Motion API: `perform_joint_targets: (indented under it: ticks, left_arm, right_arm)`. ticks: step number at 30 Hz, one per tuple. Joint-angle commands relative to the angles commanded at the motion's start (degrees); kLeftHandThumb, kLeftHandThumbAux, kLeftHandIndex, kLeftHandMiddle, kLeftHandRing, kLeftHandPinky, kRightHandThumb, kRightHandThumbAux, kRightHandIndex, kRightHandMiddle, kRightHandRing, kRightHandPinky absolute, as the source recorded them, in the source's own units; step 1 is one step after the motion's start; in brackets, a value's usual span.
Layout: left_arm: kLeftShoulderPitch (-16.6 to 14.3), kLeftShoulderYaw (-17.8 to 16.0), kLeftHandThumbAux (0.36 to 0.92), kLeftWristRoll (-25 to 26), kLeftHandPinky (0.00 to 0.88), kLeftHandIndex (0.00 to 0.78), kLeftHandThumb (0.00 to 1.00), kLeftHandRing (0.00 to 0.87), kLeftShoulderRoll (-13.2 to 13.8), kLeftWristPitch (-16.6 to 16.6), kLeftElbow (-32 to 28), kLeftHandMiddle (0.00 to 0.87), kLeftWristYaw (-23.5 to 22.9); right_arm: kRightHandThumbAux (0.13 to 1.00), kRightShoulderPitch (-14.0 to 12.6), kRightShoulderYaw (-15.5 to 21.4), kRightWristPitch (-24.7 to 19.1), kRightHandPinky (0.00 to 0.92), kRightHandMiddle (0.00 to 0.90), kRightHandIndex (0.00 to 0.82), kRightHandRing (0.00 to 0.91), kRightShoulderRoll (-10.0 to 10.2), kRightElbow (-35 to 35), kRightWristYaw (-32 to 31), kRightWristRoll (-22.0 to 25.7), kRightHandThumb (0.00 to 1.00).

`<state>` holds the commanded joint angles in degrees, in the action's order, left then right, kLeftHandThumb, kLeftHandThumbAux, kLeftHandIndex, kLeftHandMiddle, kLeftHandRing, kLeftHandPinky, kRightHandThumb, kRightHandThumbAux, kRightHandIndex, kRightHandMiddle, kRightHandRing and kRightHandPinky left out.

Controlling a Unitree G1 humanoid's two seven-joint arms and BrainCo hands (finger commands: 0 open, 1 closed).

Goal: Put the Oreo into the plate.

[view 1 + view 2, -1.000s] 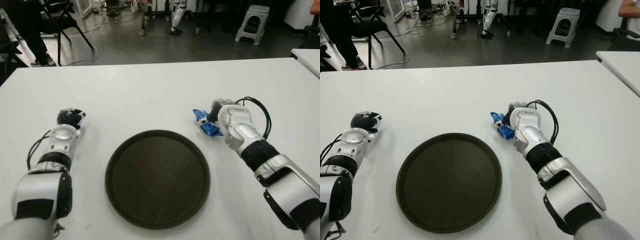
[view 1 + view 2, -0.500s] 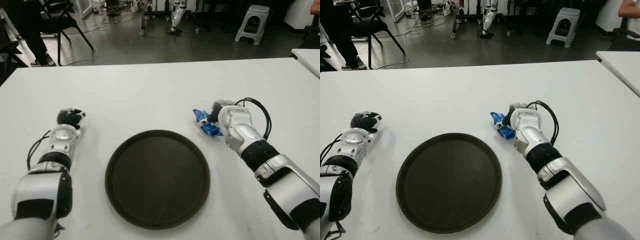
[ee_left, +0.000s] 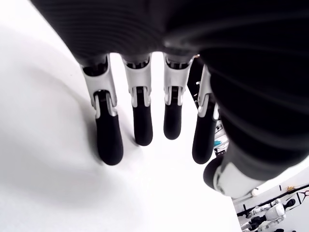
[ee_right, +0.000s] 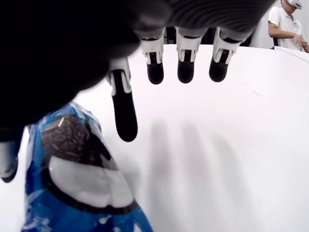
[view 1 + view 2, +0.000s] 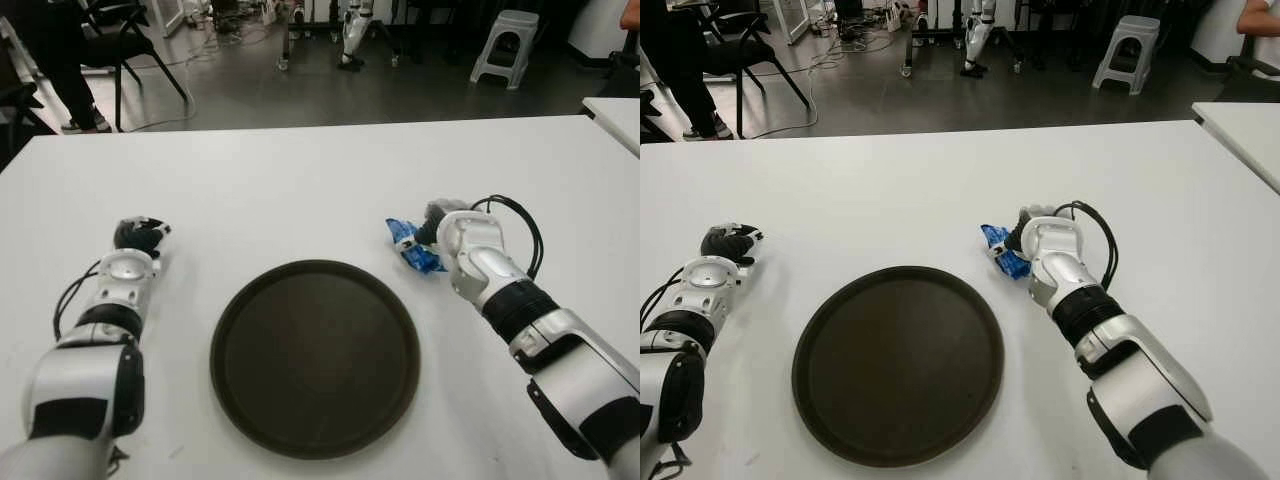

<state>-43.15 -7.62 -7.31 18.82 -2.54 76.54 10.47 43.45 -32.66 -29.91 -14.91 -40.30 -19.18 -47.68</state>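
- Left eye view: I see the dark round plate [image 5: 315, 357] at the lower centre of the frame, nothing in it. The blue Oreo [image 5: 413, 247] packet lies on the white desk [image 5: 300, 180] just off the plate's upper right rim. My right robot hand [image 5: 432, 226] sits right of centre, close against the packet's right side; from here I cannot tell whether it touches. The left robot hand [image 5: 140, 235] shows at middle left, well apart from the plate and out of the way.
- Right eye view: Same layout; the Oreo shows just above and right of the plate's rim, so I judge only a short carry is needed once it is gripped.
- Left wrist view: The left robot hand's fingers [image 3: 108, 140] are spread and straight over bare desk, holding nothing. I judge it idle, since the packet is on the other side.
- Right wrist view: The Oreo [image 4: 79, 179] fills the lower left of the frame. The right robot hand's fingers [image 4: 124, 113] are extended and wide apart above it, not closed on it. I read this as a hand positioned over the packet to grasp, with the grip not yet made.
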Motion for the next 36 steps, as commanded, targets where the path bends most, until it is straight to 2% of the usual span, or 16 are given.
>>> perform_joint_targets:
  ticks: [13,19,26,34,36]
  left_arm:
    - [0.0,0.2,0.712,-0.3,0.103,0.410,0.692,0.199,0.1,0.0,0.0,0.214,0.2]
    - [0.0,0.4,0.712,-0.4,0.101,0.412,0.694,0.204,0.1,0.1,0.0,0.226,0.3]
    - [0.1,0.3,0.710,-0.2,0.107,0.413,0.695,0.219,0.1,0.0,-0.1,0.243,0.1]
    - [0.0,0.4,0.710,-0.3,0.108,0.412,0.694,0.216,0.0,0.1,0.0,0.234,0.5]
    - [-0.1,0.3,0.710,-0.3,0.107,0.412,0.693,0.212,0.0,0.2,0.0,0.226,0.5]
  right_arm:
    - [0.432,0.1,-1.0,0.9,0.000,0.034,0.495,0.000,-0.4,-0.1,-0.9,-0.5,0.000]
    - [0.456,0.1,-1.1,0.4,0.000,0.030,0.426,0.000,-0.1,0.0,-1.2,-0.5,0.000]
    - [0.469,0.0,-1.5,0.8,0.000,0.043,0.443,0.000,0.1,-0.4,-1.3,-0.5,0.000]
    - [0.468,0.5,-2.1,1.3,0.000,0.035,0.409,0.000,0.8,-2.4,-1.0,-0.5,0.000]
    - [0.470,0.5,-2.3,1.4,0.000,0.038,0.452,0.000,1.1,-2.9,-0.6,-0.6,0.000]
